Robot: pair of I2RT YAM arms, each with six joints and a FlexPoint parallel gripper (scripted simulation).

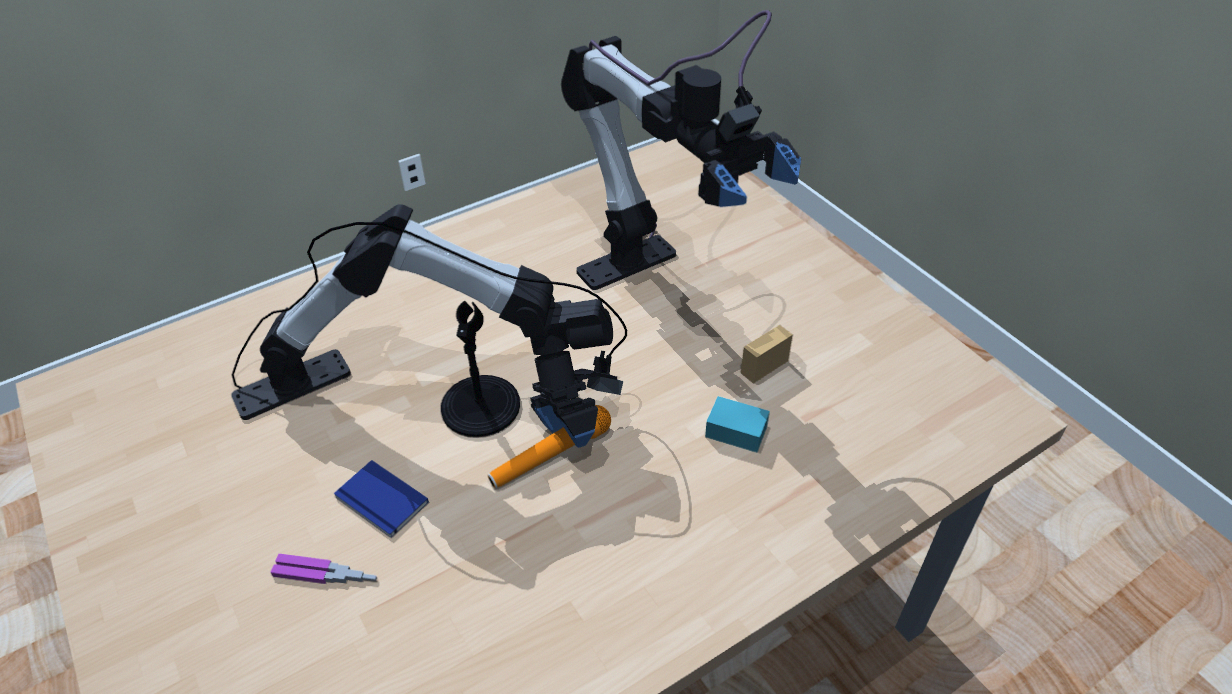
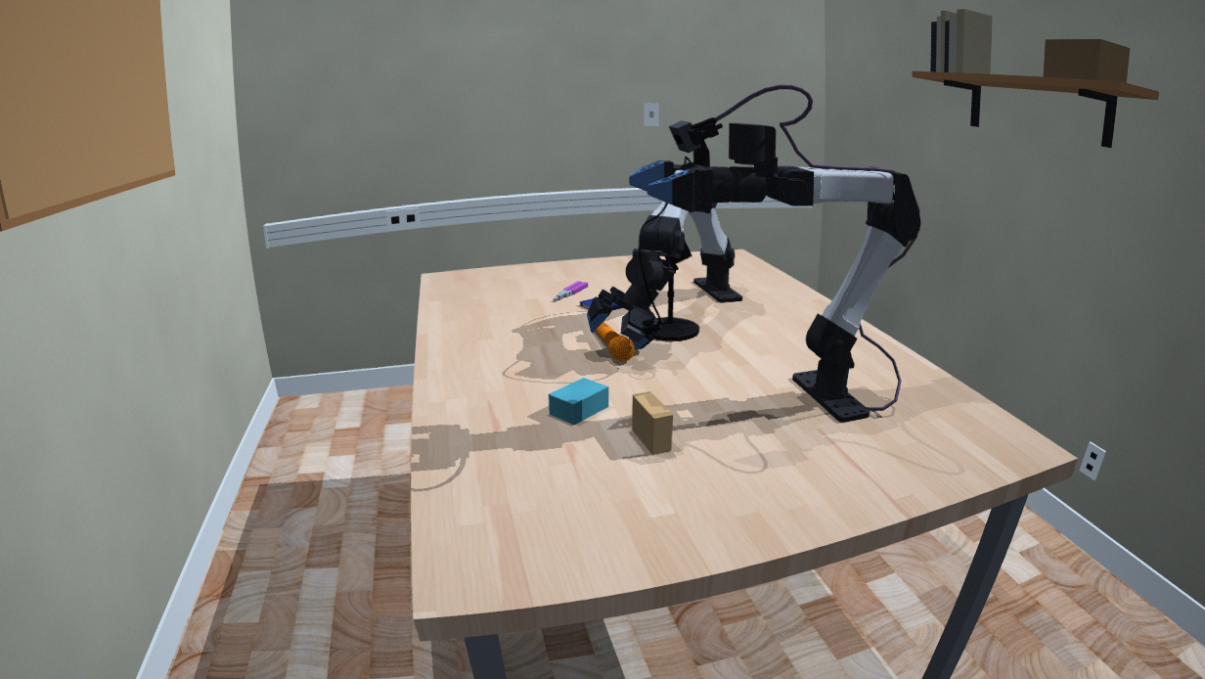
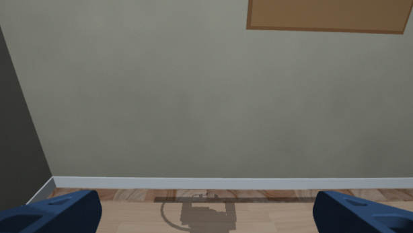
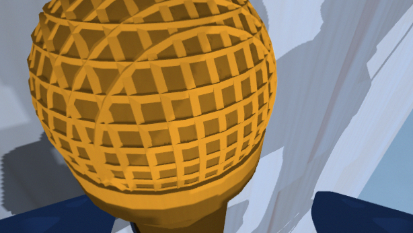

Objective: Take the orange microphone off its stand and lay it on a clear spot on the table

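The orange microphone (image 1: 523, 462) (image 2: 621, 347) lies on its side on the table, in front of its stand and apart from it. Its mesh head (image 4: 151, 111) fills much of the right wrist view. My right gripper (image 1: 567, 431) (image 2: 617, 332) (image 4: 213, 201) is open, with its fingers down on either side of the microphone near the head. One finger is close to the microphone; whether they touch is hidden. The black stand (image 1: 480, 406) (image 2: 679, 330) is upright on its round base, its clip empty. My left gripper (image 1: 765, 186) (image 3: 207, 201) is open and empty, high above the table.
A blue notebook (image 1: 379, 497) and purple-handled pliers (image 1: 301, 568) lie on the table (image 1: 534, 637) beyond the microphone's tail end. A teal box (image 1: 737, 422) (image 2: 578, 399) and a tan block (image 1: 765, 354) (image 2: 651, 422) stand beyond its head, apart from it.
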